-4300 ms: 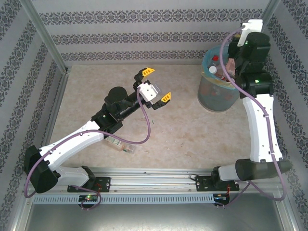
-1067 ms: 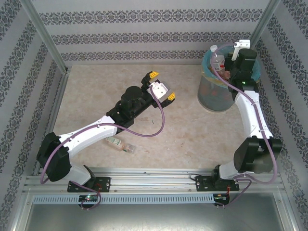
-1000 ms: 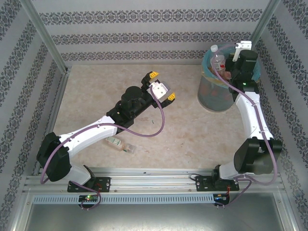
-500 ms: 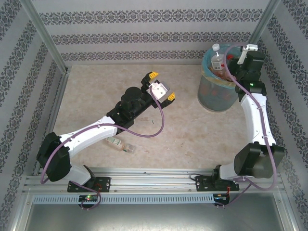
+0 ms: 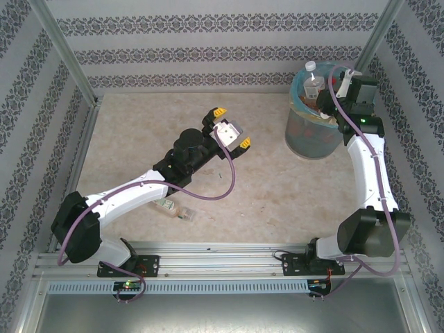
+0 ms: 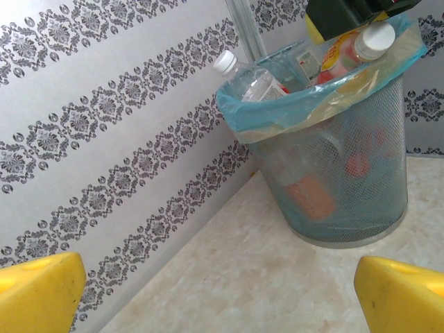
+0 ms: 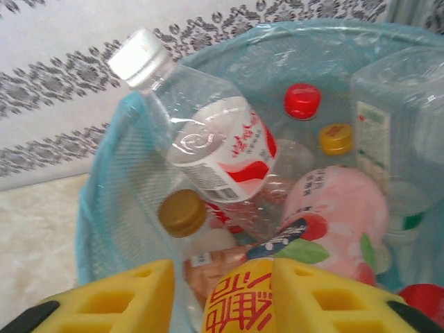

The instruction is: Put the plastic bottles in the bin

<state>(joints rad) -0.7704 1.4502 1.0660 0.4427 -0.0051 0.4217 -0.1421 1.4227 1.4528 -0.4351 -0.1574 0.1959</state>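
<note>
At the left of the beige, marble-patterned counter [image 5: 263,201], one clear plastic bottle [image 5: 175,208] lies on its side, partly under the white left arm. Further along, the left gripper [image 5: 233,127] hangs above the bare middle of the counter, its blocky yellow-tipped jaws spread wide and holding nothing.

To the right, near the patterned back wall, stands the bin [image 5: 309,135], a round basket of fine grey-blue mesh. It is lined with a thin, crinkled light-blue bag [image 6: 277,114] folded over its rim. The plastic bottles are heaped inside it. A white-capped bottle [image 7: 208,139] with a red and white label leans out over the rim, and beside it are a rounded pink-labelled bottle [image 7: 333,208], a red cap [image 7: 302,100] and a gold cap [image 7: 335,139].

Over the bin's right side the right gripper [image 7: 229,291] points down. An orange-labelled bottle [image 7: 239,309] sits between its ribbed yellow jaws, which stand partly apart. A strip of bag shows between one jaw and the label, so the bottle seems loose rather than clamped
</note>
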